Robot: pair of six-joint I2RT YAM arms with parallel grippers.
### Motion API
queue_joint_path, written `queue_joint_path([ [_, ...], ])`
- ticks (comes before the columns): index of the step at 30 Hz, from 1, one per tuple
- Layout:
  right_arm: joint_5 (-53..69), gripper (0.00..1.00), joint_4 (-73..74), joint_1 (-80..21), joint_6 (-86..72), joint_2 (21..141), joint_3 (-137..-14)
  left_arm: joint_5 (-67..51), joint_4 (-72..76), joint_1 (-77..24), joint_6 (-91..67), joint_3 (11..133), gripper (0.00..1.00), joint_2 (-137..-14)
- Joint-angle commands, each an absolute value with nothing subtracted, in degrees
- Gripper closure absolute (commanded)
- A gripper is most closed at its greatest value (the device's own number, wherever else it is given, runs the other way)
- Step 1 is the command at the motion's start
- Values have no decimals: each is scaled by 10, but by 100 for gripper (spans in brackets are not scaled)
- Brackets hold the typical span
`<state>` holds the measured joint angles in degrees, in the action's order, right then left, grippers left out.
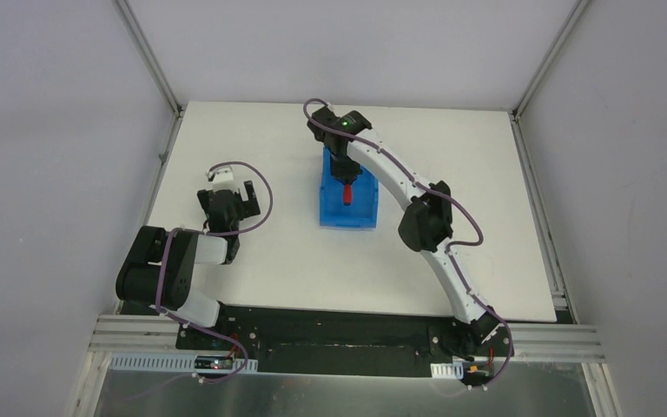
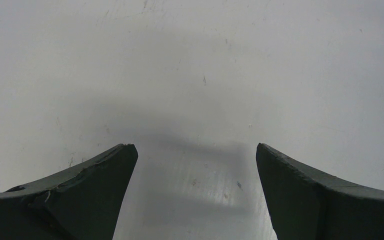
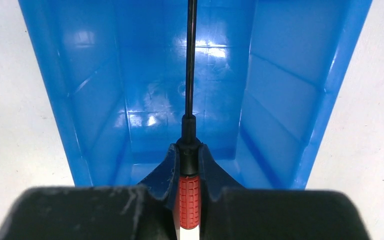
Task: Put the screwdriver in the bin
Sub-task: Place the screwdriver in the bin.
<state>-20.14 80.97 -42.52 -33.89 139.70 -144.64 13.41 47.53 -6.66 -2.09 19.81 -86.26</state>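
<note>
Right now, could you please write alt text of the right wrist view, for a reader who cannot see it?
The right gripper is shut on the red-handled screwdriver, whose thin black shaft points away over the inside of the open blue bin. The white table shows on both sides of the bin.

Your top view looks steeply down from above and behind the arm bases, set far enough back to take in the whole table [image 1: 504, 226], with the bin [image 1: 348, 211] near its middle. Your right wrist camera hangs close over the bin and looks down into its blue interior. The bin walls run off the frame, and the right gripper [image 3: 189, 152] sits at the bottom edge. Your left wrist camera faces bare tabletop well to the left of the bin, close up, with the left gripper [image 2: 196, 147] across the lower corners. Only the top and right wrist views share the bin.
</note>
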Motion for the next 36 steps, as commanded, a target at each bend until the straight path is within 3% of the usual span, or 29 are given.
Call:
queue_joint_path([
  [1,-217,100,823,-425,-352,1406,-1485,142,486,-64,-24,206,1,-862],
  [36,-236,100,804,-410,-333,1488,-1518,142,486,-64,-24,206,1,-862],
])
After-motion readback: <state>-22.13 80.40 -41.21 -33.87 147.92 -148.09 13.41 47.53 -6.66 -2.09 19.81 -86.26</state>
